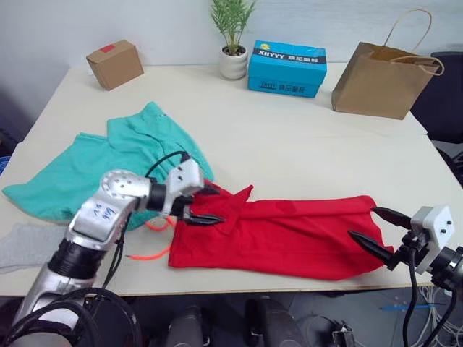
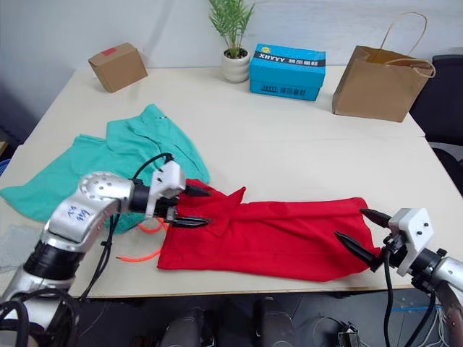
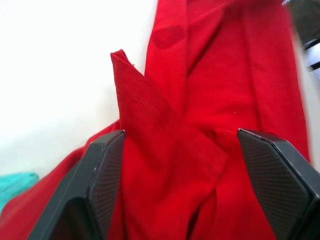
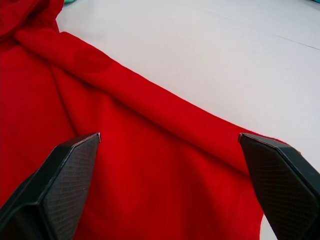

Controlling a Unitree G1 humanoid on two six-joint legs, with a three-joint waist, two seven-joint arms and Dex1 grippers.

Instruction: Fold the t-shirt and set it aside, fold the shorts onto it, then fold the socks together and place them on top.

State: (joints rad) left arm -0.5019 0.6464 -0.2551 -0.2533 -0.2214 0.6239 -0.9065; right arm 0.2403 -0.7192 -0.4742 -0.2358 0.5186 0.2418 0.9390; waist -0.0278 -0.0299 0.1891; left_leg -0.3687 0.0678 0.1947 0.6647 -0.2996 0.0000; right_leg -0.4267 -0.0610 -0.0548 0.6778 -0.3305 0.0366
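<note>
Lying across the front of the table, the t-shirt is folded into a long red band running left to right, with a pointed flap of cloth sticking up at its left end. Left gripper sits at that left end, fingers spread wide with red cloth between them in the left wrist view; nothing pinched, jaws open around the flap but not closed on it. Right gripper is at the shirt's right end, fingers also wide apart, one tip over the red edge and the other above it by the table's front edge; no grip on anything. Right wrist view shows red cloth between the two black fingers, a long fold ridge crossing it, bare table beyond.

Shorts lie spread out flat on the left part of the table, behind and left of the left arm, touching or slightly overlapped by the shirt's left end. Orange drawstring trails out near the front edge, just left of the shirt. Socks sit at the far left front corner, grey, partly cut off by the arm; can't tell if it's one or both.

Along the back: small cardboard box at left, potted plant, blue box, brown paper bag at right, all well apart from the clothes.
</note>
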